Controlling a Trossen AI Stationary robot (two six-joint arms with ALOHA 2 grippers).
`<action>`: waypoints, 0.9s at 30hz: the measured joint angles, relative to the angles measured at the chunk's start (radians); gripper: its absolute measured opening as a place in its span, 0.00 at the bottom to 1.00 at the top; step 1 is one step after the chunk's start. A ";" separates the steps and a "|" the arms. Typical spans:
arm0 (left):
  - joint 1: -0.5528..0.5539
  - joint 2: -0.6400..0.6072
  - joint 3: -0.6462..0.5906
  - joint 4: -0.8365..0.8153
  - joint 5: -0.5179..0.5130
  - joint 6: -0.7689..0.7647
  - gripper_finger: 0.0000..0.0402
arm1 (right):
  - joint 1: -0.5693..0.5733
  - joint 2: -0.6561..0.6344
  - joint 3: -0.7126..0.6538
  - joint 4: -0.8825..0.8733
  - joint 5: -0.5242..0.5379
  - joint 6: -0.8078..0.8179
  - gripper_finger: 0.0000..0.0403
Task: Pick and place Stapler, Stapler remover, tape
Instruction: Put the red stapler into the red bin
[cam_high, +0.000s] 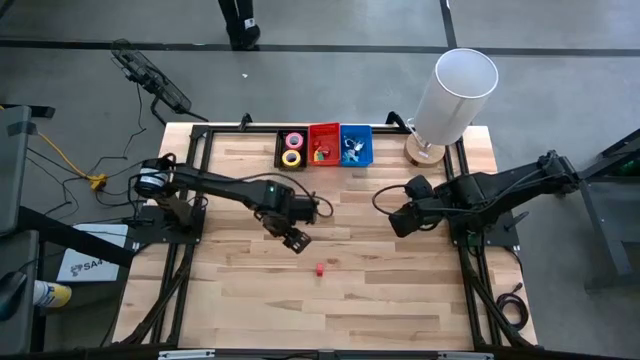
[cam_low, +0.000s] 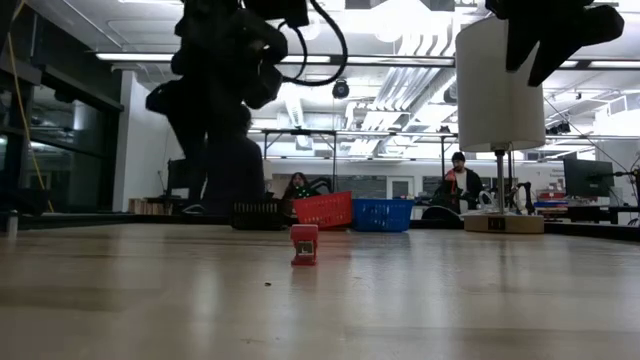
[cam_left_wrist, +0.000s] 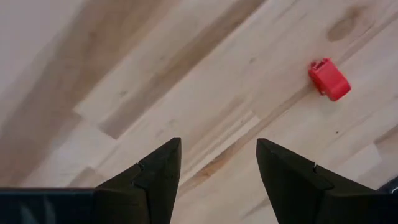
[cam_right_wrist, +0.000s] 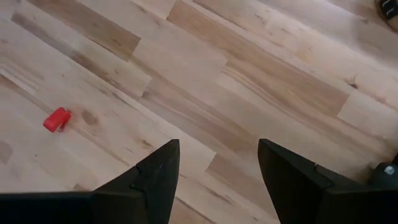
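A small red object (cam_high: 320, 269), perhaps a mini stapler, lies on the bare wood near the table's middle; it also shows in the low view (cam_low: 304, 244) and in both wrist views (cam_left_wrist: 329, 79) (cam_right_wrist: 57, 119). My left gripper (cam_high: 296, 240) (cam_left_wrist: 217, 146) hovers open just left of and beyond it, touching nothing. My right gripper (cam_high: 398, 222) (cam_right_wrist: 217, 146) hangs open over the table's right half, well away from it. A pink tape roll (cam_high: 294, 139) and a yellow tape roll (cam_high: 292, 157) lie in a black bin (cam_high: 281, 150) at the far edge. I cannot make out any blue rolls.
Next to the black bin stand a red bin (cam_high: 323, 131) and a blue bin (cam_high: 368, 145), each holding small items. A tall white cylinder (cam_high: 452, 95) on a round wooden base stands at the far right corner. People sit in the room beyond (cam_low: 457, 180).
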 joint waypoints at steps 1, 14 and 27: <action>-0.007 0.008 -0.004 0.017 0.001 -0.012 0.51 | 0.000 0.000 0.000 0.001 -0.006 0.005 0.52; -0.028 0.034 -0.010 0.247 -0.051 -0.172 0.51 | 0.002 0.000 0.000 0.009 -0.028 0.004 0.52; -0.074 0.063 -0.009 0.331 -0.137 -0.487 0.51 | 0.022 0.000 0.000 -0.026 -0.038 -0.208 0.52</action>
